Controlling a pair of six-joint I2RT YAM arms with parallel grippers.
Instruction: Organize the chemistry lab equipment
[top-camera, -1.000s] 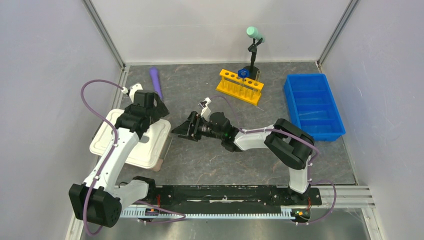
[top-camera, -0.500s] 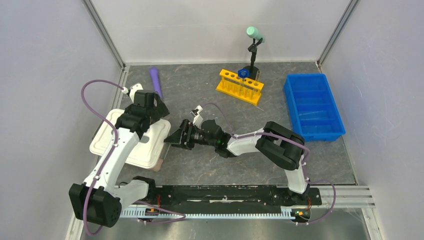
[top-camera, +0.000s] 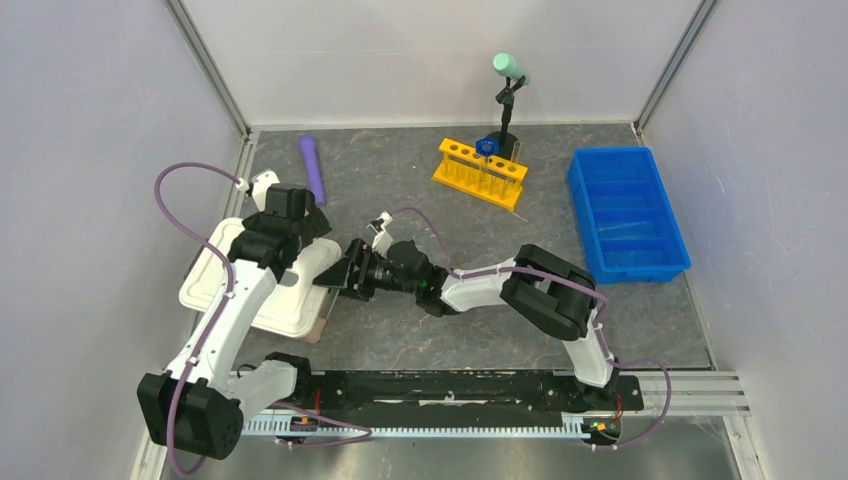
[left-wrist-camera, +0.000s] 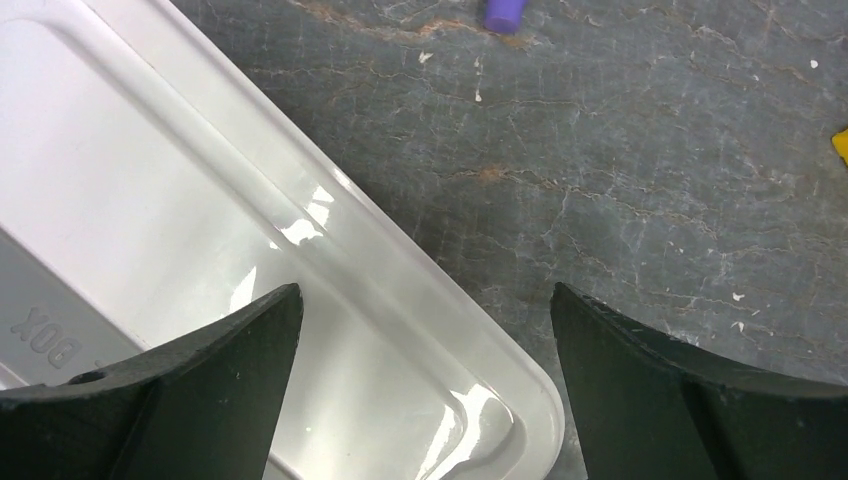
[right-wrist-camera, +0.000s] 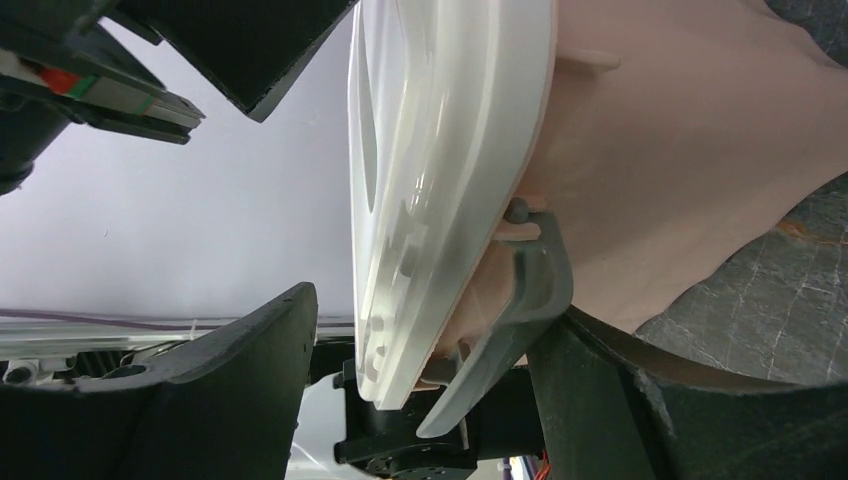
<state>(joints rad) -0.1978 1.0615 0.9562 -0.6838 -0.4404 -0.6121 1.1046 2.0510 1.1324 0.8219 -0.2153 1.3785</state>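
Observation:
A white lidded box (top-camera: 250, 290) lies at the left of the table. My left gripper (top-camera: 296, 222) hovers open over its far right corner; in the left wrist view (left-wrist-camera: 425, 400) the white lid (left-wrist-camera: 180, 230) lies below the spread fingers. My right gripper (top-camera: 338, 274) is open, turned sideways at the box's right edge. In the right wrist view (right-wrist-camera: 430, 390) the jaws straddle the lid's rim (right-wrist-camera: 450, 170) and a grey latch (right-wrist-camera: 525, 300). A blue-capped tube (top-camera: 487, 146) stands in a yellow rack (top-camera: 478, 173). The face mask and the dish are out of view.
A blue compartment bin (top-camera: 625, 212) stands at the right. A purple cylinder (top-camera: 313, 165) lies at the back left; its end shows in the left wrist view (left-wrist-camera: 505, 12). A black stand with a mint-green top (top-camera: 508, 66) rises behind the rack. Walls enclose three sides.
My right gripper has moved left across the table until its open jaws reach the box's right edge. My left gripper has shifted slightly left over the lid.

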